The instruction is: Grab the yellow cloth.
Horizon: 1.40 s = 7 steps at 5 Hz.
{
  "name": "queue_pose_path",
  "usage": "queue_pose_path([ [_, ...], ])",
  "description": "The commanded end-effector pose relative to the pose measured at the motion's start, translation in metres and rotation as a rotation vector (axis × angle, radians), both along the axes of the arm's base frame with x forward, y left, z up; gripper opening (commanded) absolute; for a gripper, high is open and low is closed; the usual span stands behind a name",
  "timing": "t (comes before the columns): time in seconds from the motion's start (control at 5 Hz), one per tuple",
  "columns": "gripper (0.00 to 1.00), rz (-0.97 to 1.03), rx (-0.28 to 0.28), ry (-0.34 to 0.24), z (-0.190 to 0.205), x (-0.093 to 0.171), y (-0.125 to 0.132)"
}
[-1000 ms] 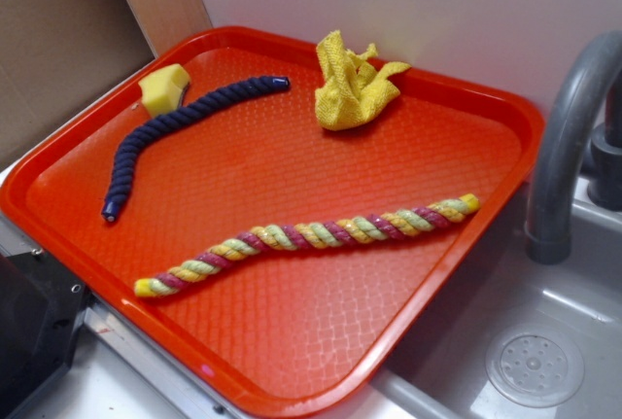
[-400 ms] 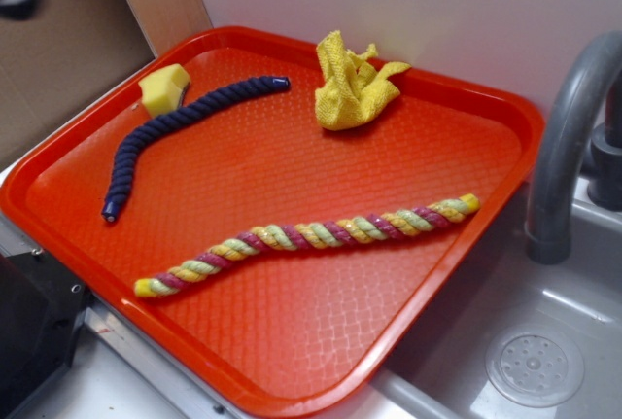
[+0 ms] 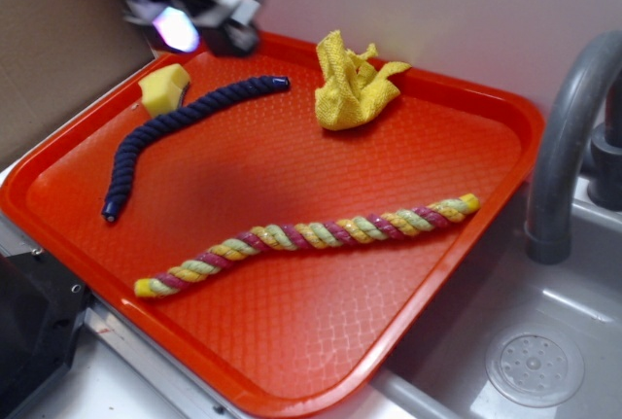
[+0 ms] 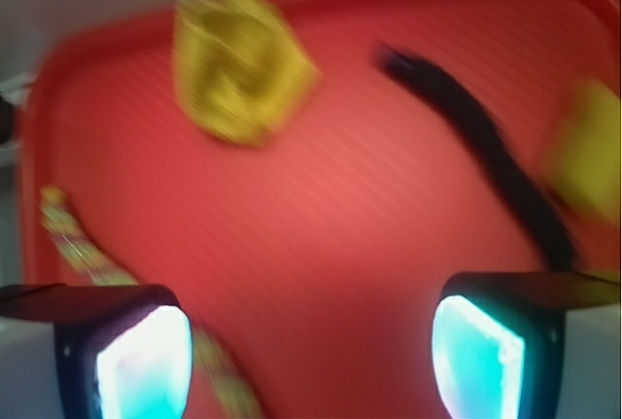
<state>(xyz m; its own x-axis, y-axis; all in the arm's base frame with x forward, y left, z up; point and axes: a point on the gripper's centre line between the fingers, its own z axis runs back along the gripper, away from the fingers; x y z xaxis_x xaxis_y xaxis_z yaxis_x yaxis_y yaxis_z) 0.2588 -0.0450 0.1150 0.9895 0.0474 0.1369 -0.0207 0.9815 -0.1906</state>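
Red tray (image 3: 292, 341) fills the counter beside the sink (image 3: 544, 361), plain wall behind. My gripper (image 3: 199, 25) hangs blurred over the tray's far-left corner, above the sponge (image 3: 163, 87) and the far end of the dark blue rope (image 3: 175, 132). Fingers (image 4: 146, 361) spread wide, nothing between them (that much the wrist view settles; the outside camera only gives a smear). Yellow cloth (image 3: 352, 84) sits crumpled against the tray's far rim, off to the side of me along that back edge, well apart, the blue rope's tip lying between us. From the wrist the cloth (image 4: 243, 64) shows up ahead and toward the left finger, so I judge the move is a slide across and forward, then down. It has no real long axis, just a bunched heap with a peak standing up. Striped rope (image 3: 306, 236) lies well clear at the front; the wrist camera catches much of its length.
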Motion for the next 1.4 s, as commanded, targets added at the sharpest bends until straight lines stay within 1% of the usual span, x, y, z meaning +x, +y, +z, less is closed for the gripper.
queue_pose_path([
  [0.0,1.0,-0.112,0.043,-0.198,-0.024,0.069,-0.006],
  [0.2,1.0,-0.151,0.084,-0.209,-0.035,0.081,-0.015],
  [0.4,1.0,-0.166,0.019,-0.206,-0.046,0.082,-0.018],
  [0.6,1.0,-0.264,-0.112,-0.177,-0.054,0.083,-0.037],
  [0.8,1.0,-0.308,-0.05,-0.161,-0.054,0.081,-0.047],
  [1.0,0.51,-0.325,-0.001,-0.187,-0.051,0.08,-0.052],
  [1.2,0.0,-0.326,0.016,-0.173,-0.056,0.08,-0.051],
])
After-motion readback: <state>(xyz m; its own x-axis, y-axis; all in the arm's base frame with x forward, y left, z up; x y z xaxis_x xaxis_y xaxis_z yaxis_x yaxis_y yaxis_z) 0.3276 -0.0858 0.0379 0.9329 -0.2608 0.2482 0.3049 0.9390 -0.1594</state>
